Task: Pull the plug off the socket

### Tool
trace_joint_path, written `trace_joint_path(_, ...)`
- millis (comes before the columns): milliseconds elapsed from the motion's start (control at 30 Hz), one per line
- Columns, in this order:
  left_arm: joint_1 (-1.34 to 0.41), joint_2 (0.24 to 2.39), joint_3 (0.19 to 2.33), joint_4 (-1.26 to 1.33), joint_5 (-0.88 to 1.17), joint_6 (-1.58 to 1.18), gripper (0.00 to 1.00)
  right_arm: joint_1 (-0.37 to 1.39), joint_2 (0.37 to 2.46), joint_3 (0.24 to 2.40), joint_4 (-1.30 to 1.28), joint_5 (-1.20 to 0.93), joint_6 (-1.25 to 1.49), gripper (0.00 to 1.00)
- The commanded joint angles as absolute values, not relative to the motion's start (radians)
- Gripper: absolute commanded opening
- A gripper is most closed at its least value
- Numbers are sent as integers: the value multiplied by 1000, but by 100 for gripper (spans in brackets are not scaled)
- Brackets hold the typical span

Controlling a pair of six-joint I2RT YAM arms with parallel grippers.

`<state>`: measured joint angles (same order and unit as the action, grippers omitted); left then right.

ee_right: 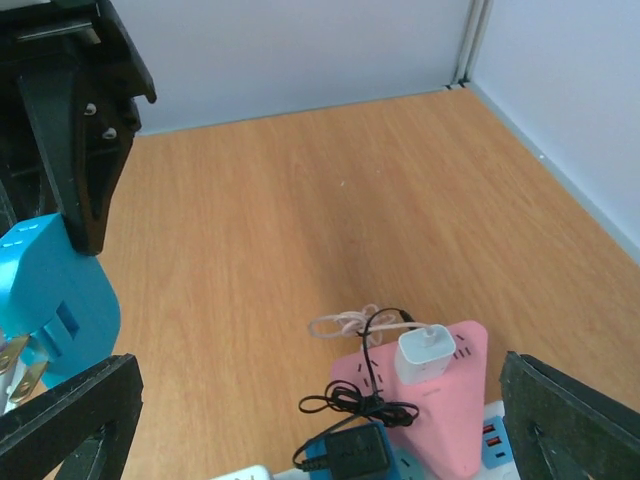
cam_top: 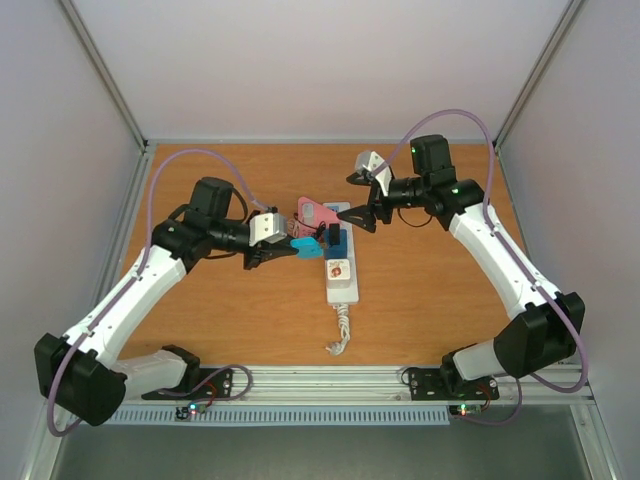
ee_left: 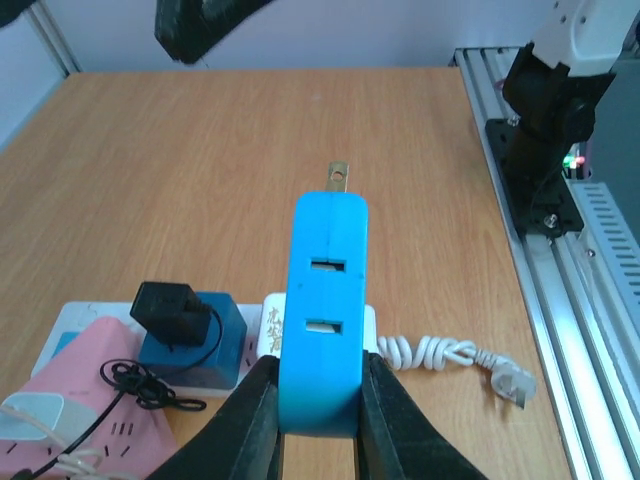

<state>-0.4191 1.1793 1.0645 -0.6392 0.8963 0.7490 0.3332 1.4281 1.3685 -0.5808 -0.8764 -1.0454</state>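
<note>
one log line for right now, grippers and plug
left gripper: shut on blue rounded plastic plug, prong bare | right gripper: open, empty | long white power strip: lying flat

The surface [ee_left: 200, 150] is wood-grain laminate, smooth with a satin finish. At six o'clock in the left wrist view, the blue plug [ee_left: 322, 310] is smooth moulded plastic with a soft sheen. Its prong [ee_left: 338, 178] is dull brass-coloured metal. The socket [cam_top: 341, 285] is white plastic; the pink adapter [ee_right: 460, 400] and the black charger [ee_left: 165, 310] both look matt. Toward three o'clock, the coiled cord [ee_left: 440, 352] is glossy white, and the rail [ee_left: 560, 300] is brushed metal.
</note>
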Motion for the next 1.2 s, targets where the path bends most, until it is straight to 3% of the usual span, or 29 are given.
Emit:
trace_joint_path(0,-441,1145,1096,-526,953,639,3,370,1440,1405,-633,-896,-1016,99)
trace_joint_path(733,-444,1148,1075,-410,961,505,3,481,1383,1375,-713,-893,-1072,99)
trace_joint_path(1167,-449,1158,1097,-415,988,498,3,494,1405,1345,-624,-813,-1012,97)
